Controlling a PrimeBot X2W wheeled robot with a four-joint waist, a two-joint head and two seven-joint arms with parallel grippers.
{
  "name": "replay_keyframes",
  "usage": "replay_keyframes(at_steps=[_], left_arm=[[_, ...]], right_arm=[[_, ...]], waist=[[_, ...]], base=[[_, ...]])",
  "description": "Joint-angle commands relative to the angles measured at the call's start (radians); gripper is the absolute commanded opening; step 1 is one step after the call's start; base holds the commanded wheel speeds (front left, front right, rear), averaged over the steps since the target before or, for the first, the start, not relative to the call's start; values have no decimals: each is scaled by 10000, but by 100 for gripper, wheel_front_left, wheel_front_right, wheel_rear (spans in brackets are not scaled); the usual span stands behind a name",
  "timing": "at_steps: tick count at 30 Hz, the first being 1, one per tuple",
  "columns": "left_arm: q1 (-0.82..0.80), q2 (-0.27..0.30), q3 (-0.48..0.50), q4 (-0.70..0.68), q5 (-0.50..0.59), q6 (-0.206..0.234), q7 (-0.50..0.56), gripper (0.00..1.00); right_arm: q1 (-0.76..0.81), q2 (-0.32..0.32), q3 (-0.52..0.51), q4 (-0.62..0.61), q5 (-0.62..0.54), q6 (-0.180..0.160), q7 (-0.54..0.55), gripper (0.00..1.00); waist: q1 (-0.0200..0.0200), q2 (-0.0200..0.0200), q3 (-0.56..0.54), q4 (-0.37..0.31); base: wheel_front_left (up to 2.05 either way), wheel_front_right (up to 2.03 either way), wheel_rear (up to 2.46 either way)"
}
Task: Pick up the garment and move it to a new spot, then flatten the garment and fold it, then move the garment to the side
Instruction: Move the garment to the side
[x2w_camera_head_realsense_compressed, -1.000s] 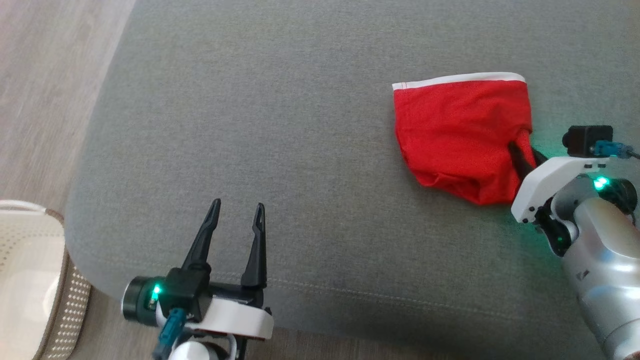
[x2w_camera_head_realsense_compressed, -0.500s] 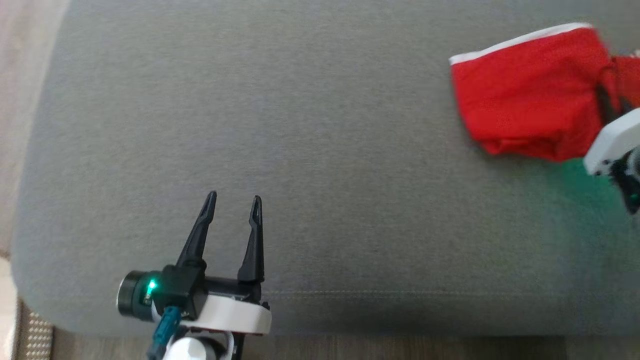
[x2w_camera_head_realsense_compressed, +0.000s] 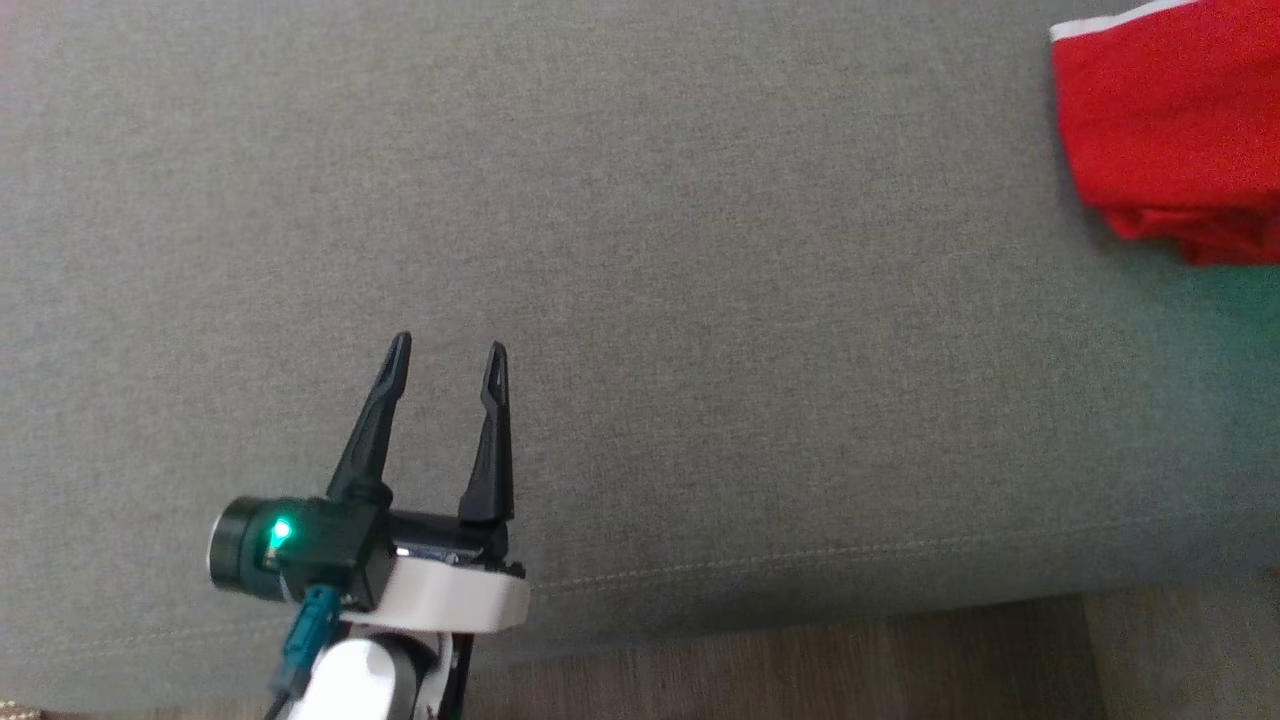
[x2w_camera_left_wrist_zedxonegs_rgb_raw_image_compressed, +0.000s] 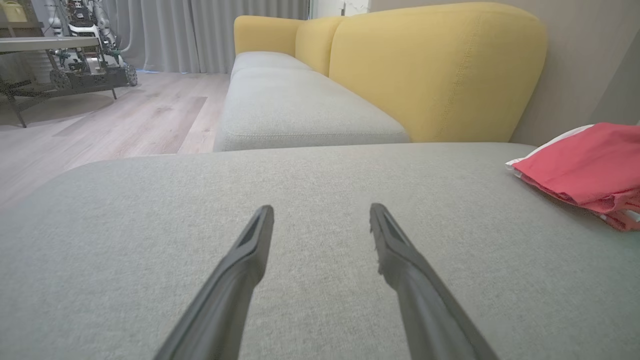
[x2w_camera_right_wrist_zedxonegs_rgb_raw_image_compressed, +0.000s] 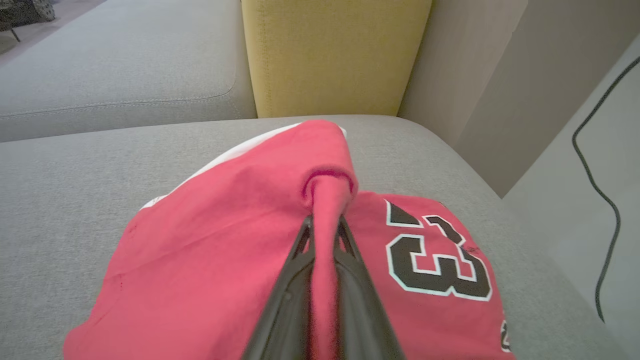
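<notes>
Soft, light red garment (x2w_camera_right_wrist_zedxonegs_rgb_raw_image_compressed: 210, 260), limp and sure to sag from a single hold; best pinched at a bunched fold or hem, not the flat printed panel. Lies rumpled near the right end of the grey sofa cushion (x2w_camera_head_realsense_compressed: 640, 250), before the yellow backrest (x2w_camera_right_wrist_zedxonegs_rgb_raw_image_compressed: 330, 55). Right pincer (x2w_camera_right_wrist_zedxonegs_rgb_raw_image_compressed: 325, 222) clamped on a raised ridge of cloth. Left pincer (x2w_camera_head_realsense_compressed: 448, 345) spread wide, empty, over bare cushion. From the right wrist: the grip itself and black numerals (x2w_camera_right_wrist_zedxonegs_rgb_raw_image_compressed: 440, 265); from the head: the wide gap between left pincer and garment.

Red cloth garment (x2w_camera_right_wrist_zedxonegs_rgb_raw_image_compressed: 210, 250); matt grey woven cushion (x2w_camera_head_realsense_compressed: 700, 300); wood floor (x2w_camera_head_realsense_compressed: 800, 660).
</notes>
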Motion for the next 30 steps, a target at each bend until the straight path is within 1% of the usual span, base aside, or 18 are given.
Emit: replay_keyframes(at_steps=[1,6,8,14,15,16,17,18,19,20,22,23,25,27,30], left_arm=[[-343,-43,388,-421,108,-17,-122,100],[-416,-43,440,-533,150,-70,-122,100],[-427,-43,446,-551,151,-83,-122,100],[-449,-43,470,-583,130,-92,-122,100],[-453,-43,466,-588,125,-91,-122,100],[-459,-43,461,-587,117,-90,-122,100],[-462,-43,459,-578,107,-85,-122,100],[-461,-43,464,-568,94,-76,-122,100],[-457,-43,470,-560,83,-66,-122,100],[-457,-43,470,-560,83,-66,-122,100],[-448,-43,477,-549,56,-52,-122,100],[-443,-43,474,-541,38,-46,-122,100],[-430,-43,483,-517,31,-29,-122,100],[-376,-43,509,-482,21,20,-122,100],[-256,-43,563,-417,-36,156,-122,100]], right_arm=[[-204,-334,-9,-241,-143,-4,-141,0],[-336,-619,-544,-138,-607,-4,-267,0],[-357,-601,-657,-119,-822,-4,-246,0],[-448,-792,-1467,15,-1939,-4,-370,0],[-463,-800,-1671,51,-2142,-4,-387,18],[-465,-815,-1860,86,-2392,-4,-400,34],[-459,-822,-2047,113,-2664,-4,-410,47],[-447,-791,-2264,136,-2909,-4,-416,78],[-436,-763,-2514,143,-3151,-4,-423,100],[-436,-763,-2514,143,-3151,-4,-423,100],[-378,-665,-3020,9,-3736,-4,-458,100],[-256,-565,-3532,-298,-4401,-4,-501,100],[-50,-276,-3984,-840,-5129,-4,-541,100],[265,424,-4328,-1536,-5679,-4,-566,100],[951,1756,-4406,-2648,-6024,-4,-589,100]], waist=[[-1,0,83,-54],[-1,0,249,-57],[-1,0,283,-45],[-1,0,330,25],[-1,0,329,37],[-1,0,323,49],[-1,0,312,58],[-1,0,292,60],[-1,0,272,60],[-1,0,272,60],[-1,0,224,66],[-1,0,170,82],[-1,0,73,100],[-1,0,-89,105],[-1,0,-439,146]], base=[[0,0,0],[0,0,0],[0,0,0],[0,0,0],[0,0,0],[0,0,0],[0,0,0],[0,0,0],[0,0,0],[0,0,0],[0,0,0],[0,0,0],[0,0,0],[0,0,0],[0,0,0]])
